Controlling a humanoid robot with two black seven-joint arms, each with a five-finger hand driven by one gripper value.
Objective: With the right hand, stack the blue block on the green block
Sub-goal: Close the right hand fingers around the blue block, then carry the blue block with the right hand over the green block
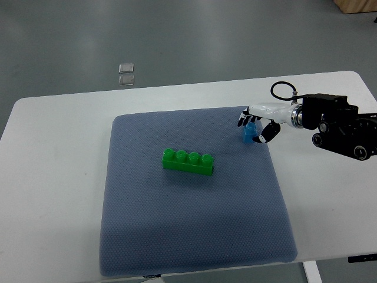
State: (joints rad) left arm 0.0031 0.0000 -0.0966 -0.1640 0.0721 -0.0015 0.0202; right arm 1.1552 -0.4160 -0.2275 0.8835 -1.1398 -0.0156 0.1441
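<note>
A long green block (pixel 188 162) with a row of studs lies near the middle of the blue-grey mat (pixel 177 236). A small blue block (pixel 250 132) stands at the mat's right edge, up and to the right of the green block. My right hand (pixel 254 125) comes in from the right edge and its fingers curl around the blue block, thumb on the near side and fingers on the far side. The block rests on the mat. The left arm does not show.
The mat lies on a white table (pixel 53 177). The table's far edge runs just behind the hand. Two small clear squares (pixel 126 73) lie on the grey floor beyond the table.
</note>
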